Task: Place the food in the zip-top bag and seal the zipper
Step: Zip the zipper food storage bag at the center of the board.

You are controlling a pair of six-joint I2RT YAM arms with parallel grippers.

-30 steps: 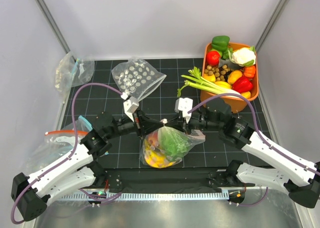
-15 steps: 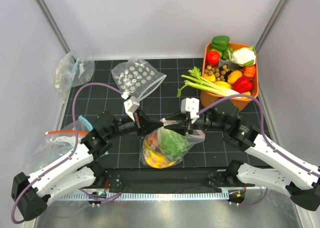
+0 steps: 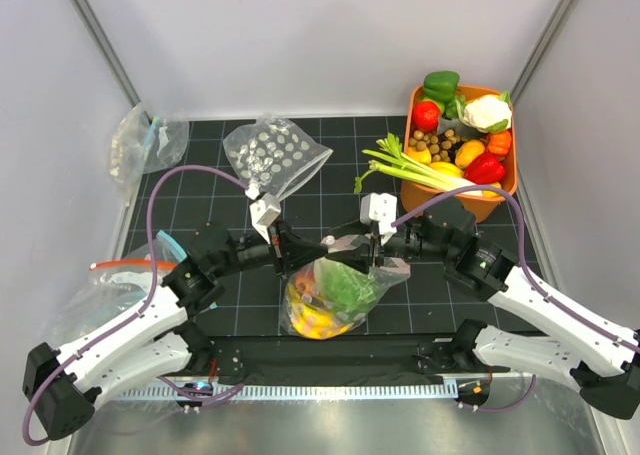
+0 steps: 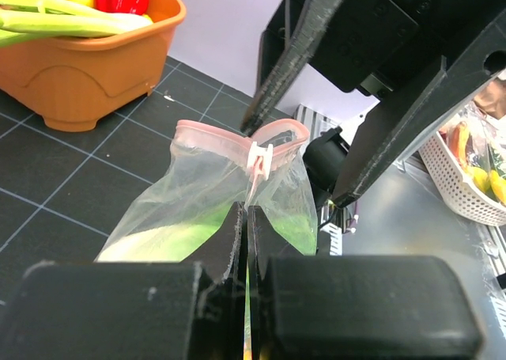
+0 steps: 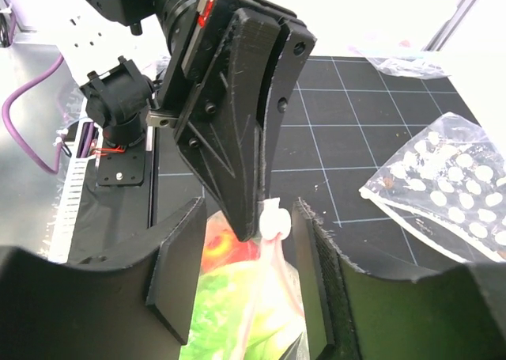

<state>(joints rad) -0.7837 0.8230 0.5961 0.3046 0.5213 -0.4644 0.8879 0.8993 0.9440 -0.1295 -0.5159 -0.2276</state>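
Zip-top bag (image 3: 335,285) filled; left gripper (image 4: 247,217) clamped tight on its edge. Right gripper (image 5: 245,257) half-open, empty, straddling zipper (image 4: 213,134): pinch strip squarely, drag along evenly.

Bright even light; soft shadows; left claw (image 4: 247,214) blurred up close.

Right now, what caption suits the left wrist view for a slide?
Left gripper pinches the zip-top bag; right gripper, jaws open, straddles its pink zipper.
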